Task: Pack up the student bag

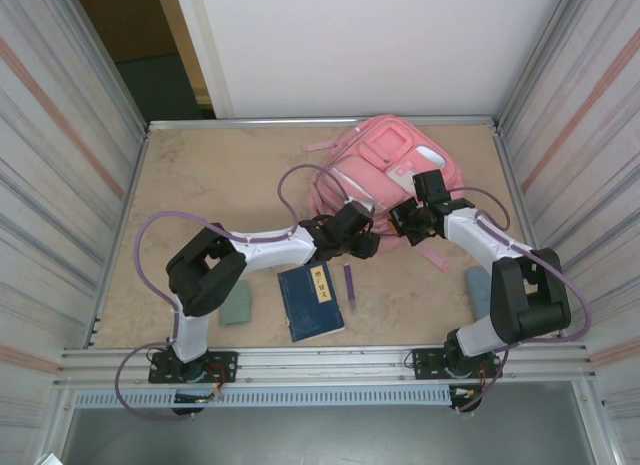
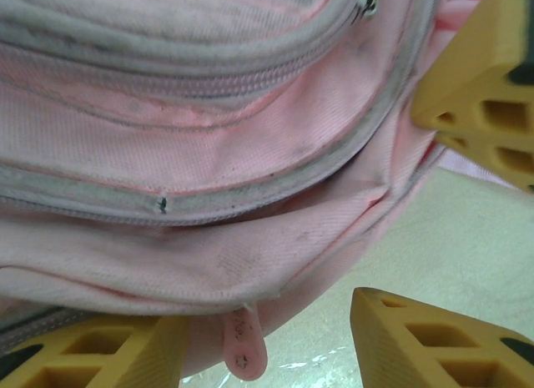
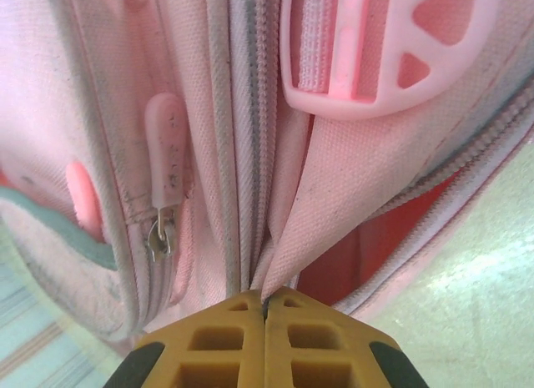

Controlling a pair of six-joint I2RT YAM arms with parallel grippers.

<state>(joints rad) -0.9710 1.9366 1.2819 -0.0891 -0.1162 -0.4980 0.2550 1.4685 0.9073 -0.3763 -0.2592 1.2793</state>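
The student bag point(image 1: 385, 160) lies on its back at the far side of the counter point(image 1: 220, 175), a little right of centre, with its front pockets facing up. The right end effector point(image 3: 265, 303) is at the bag's near right side. Its fingers are pressed together on a thin fold of pink cloth beside a zip line, just below a pink plastic buckle point(image 3: 392, 54). The left end effector point(image 2: 271, 309) is at the near left side with its jaws about halfway apart. The bag's rounded lower edge and a pink pull tab point(image 2: 244, 355) sit between them, and nothing looks clamped.

The bag looks soft and slack, so it will likely sag and fold rather than lift as one piece. A pinch of cloth should hold but will stretch. The seams along the zips, the pull tabs and the straps seem the firmer places to grip. A blue book point(image 1: 311, 300) and a purple pen point(image 1: 349, 285) lie near the arms, apart from the bag.
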